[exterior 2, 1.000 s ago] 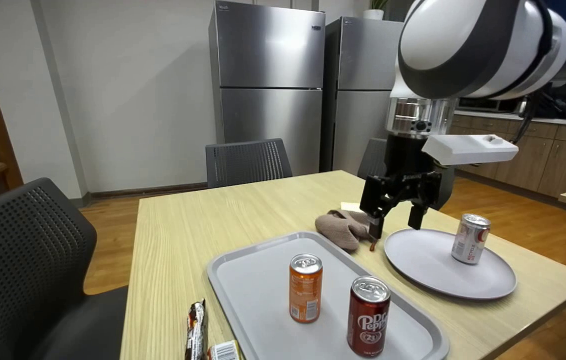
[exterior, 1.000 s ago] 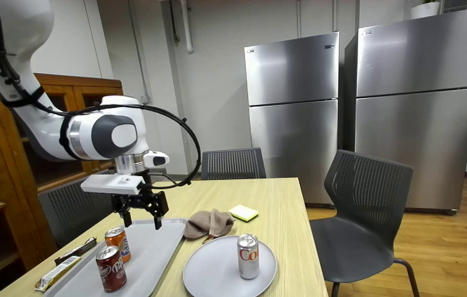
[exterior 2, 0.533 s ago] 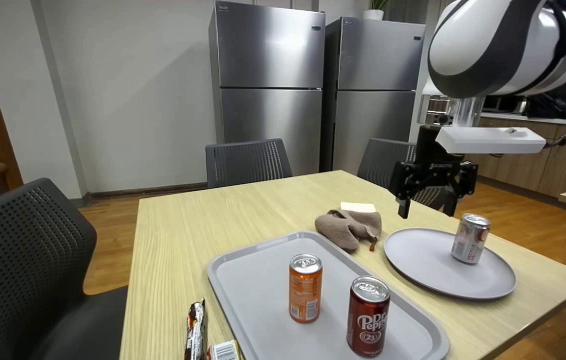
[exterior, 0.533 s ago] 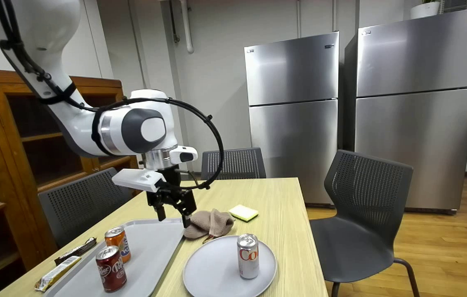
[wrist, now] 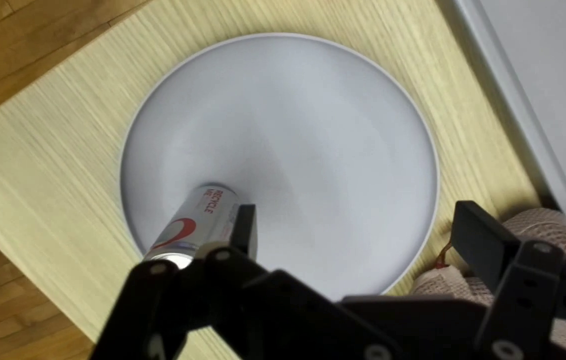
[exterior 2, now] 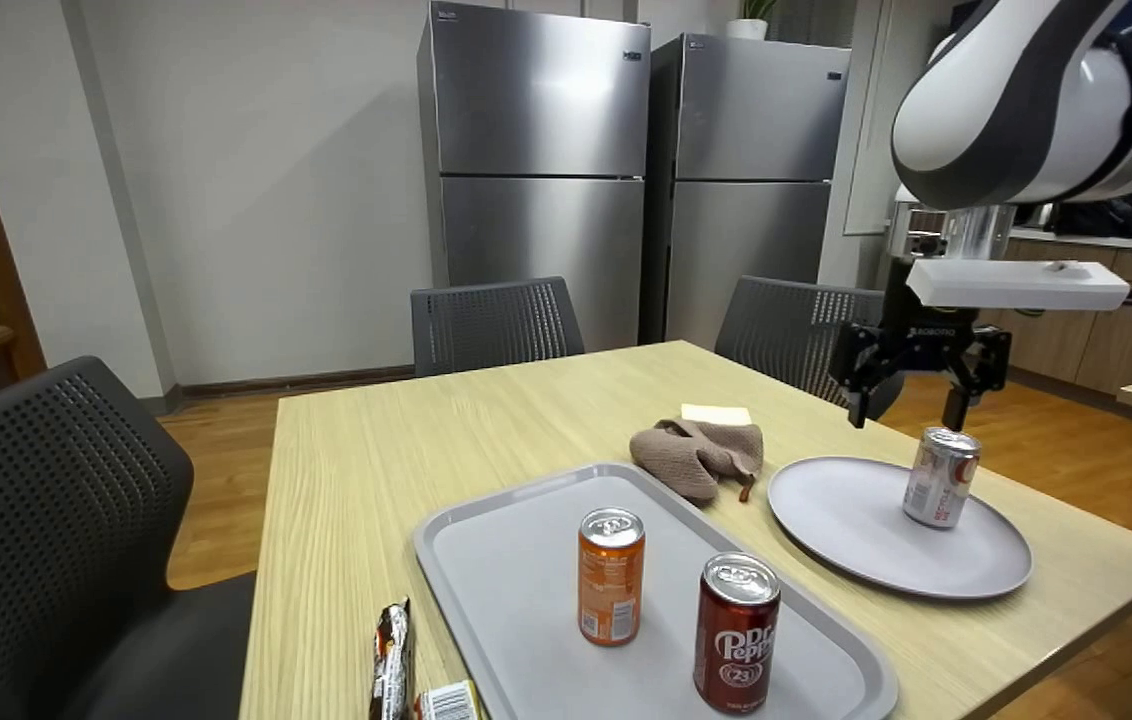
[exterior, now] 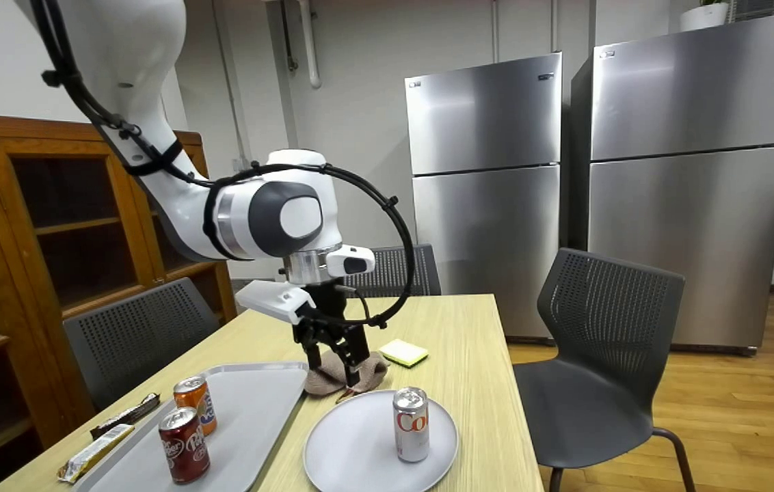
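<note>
My gripper (exterior: 334, 371) (exterior 2: 906, 420) (wrist: 356, 207) hangs open above the table, nothing between its fingers. Below it in the wrist view lies a round grey plate (wrist: 288, 125) (exterior 2: 856, 520). A silver Coke can (exterior: 411, 425) (exterior 2: 942, 478) (wrist: 198, 215) stands upright on the plate. In the wrist view the left finger (wrist: 244, 230) overlaps this can and hides part of it; the can's top is partly covered. Under the right finger appears a brown cloth (wrist: 443, 285) (exterior 2: 686, 460), which the gripper partly hides in an exterior view.
A grey tray (exterior: 277, 403) (exterior 2: 526, 560) beside the plate carries an orange can (exterior 2: 611, 580) and a Dr Pepper can (exterior 2: 738, 635). Two wrapped bars (exterior: 126, 415) lie along the tray's outer side. Behind the cloth is a yellow sponge (exterior: 404, 352). Chairs (exterior: 599, 369) surround the table.
My open gripper has travelled from over the tray, past the cloth, toward the plate and the Coke can, rightward in both exterior views. The objects on the table have stayed put.
</note>
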Robot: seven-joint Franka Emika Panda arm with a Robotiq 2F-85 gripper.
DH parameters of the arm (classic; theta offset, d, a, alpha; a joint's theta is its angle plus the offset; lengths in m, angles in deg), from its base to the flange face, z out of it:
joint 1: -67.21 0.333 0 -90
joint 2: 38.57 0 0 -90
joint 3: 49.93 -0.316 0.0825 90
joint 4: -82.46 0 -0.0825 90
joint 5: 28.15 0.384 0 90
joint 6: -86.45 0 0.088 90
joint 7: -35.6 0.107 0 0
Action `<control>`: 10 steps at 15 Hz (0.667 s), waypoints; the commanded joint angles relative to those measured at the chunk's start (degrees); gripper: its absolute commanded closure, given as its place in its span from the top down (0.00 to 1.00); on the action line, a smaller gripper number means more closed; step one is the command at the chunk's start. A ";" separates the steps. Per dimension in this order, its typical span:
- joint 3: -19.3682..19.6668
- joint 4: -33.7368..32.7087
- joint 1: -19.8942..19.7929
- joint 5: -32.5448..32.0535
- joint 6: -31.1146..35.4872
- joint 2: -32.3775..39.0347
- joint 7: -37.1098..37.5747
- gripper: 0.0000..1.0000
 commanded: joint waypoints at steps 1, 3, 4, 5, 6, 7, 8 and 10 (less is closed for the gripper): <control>1.50 -4.41 -1.65 0.77 -3.06 3.44 0.28 1.00; 2.29 -5.90 -2.23 1.61 -3.34 5.15 -0.56 1.00; 2.64 -6.62 -2.40 1.72 -3.30 6.01 -0.34 1.00; 2.88 -7.32 -2.61 2.10 -3.39 6.83 -0.60 1.00; 3.11 -8.10 -2.84 2.83 -3.51 7.66 -1.16 1.00; 3.30 -8.83 -3.06 3.25 -3.68 8.45 -1.32 1.00; 3.44 -9.62 -3.36 3.85 -3.84 9.27 -1.79 1.00; 3.63 -11.05 -3.88 5.05 -4.18 10.70 -2.50 1.00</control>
